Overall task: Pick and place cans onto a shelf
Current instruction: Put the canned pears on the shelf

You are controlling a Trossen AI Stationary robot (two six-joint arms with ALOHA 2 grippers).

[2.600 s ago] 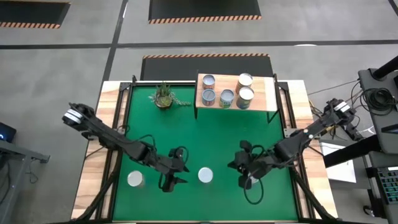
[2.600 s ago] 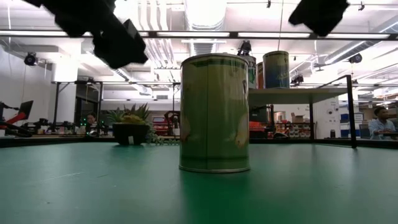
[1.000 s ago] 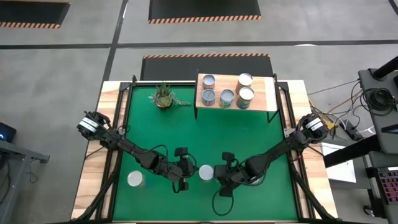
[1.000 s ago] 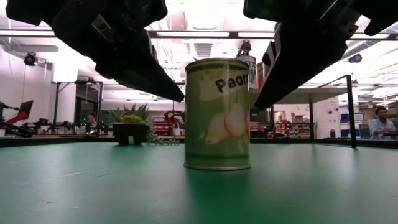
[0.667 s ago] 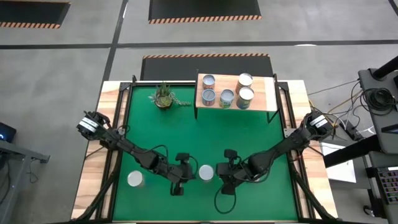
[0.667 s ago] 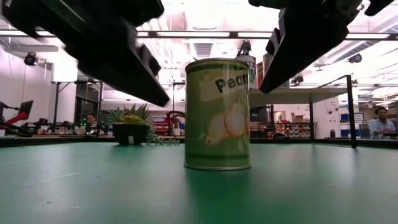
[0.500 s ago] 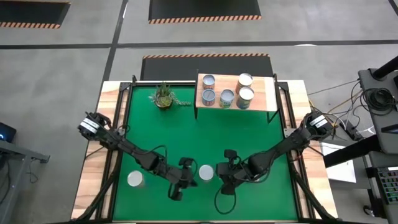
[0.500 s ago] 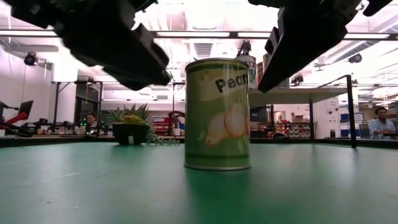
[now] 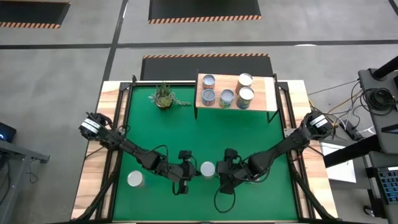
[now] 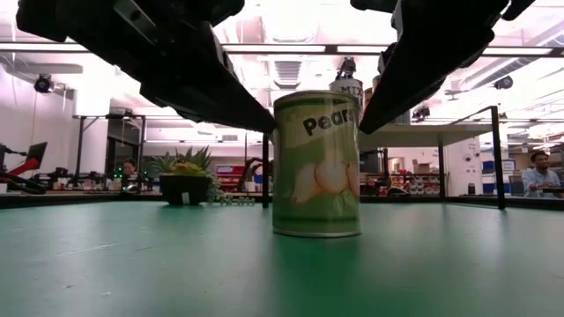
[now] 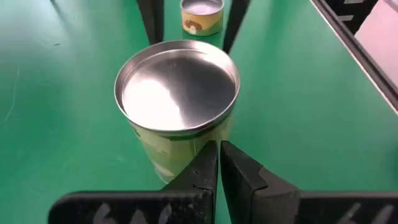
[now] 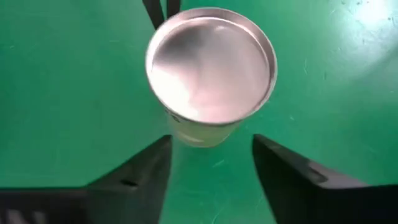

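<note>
Two dark grippers flank one green-labelled, silver-topped metal can (image 9: pixel 207 168) standing upright on the green table (image 9: pixel 249 130), near edge, centre. Left gripper (image 9: pixel 190 171): fingers pressed together, tips at the can's left side. Right gripper (image 12: pixel 211 146): fingers spread wide, empty, just right of the can. Five silver-topped cans (image 9: pixel 226 97) stand on the far light-wood shelf (image 9: pixel 267 102).

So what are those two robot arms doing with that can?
They are putting cans on the shelf, where five cans already stand. Right now both arms crowd around one pear can standing on the green table. The left gripper, fingers shut, sits right against one side of it. The right gripper is on the other side with its fingers spread apart, looking ready to grab it. Another can waits near the table's left edge, and a little potted plant sits beside the shelf.
</note>
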